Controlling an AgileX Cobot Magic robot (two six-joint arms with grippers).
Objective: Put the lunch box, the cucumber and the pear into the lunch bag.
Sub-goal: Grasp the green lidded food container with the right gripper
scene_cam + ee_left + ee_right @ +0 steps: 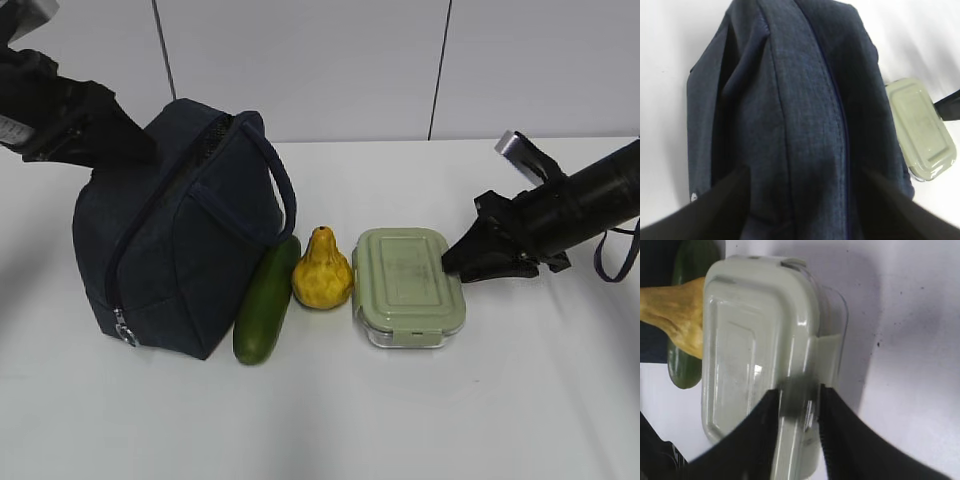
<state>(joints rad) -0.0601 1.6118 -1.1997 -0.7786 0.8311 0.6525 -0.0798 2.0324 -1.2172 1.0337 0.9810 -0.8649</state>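
Left hand [800,200] at the lunch bag's [180,240] upper back, fingers spread over the fabric, no pinch visible. Right hand [797,405] low at the lunch box's [408,285] right end, fingers astride the lid edge; actual pinch unclear. Bag unzipped, upright on white bench [450,420]; cucumber [265,302], pear [322,270], box beside it. No readable writing.
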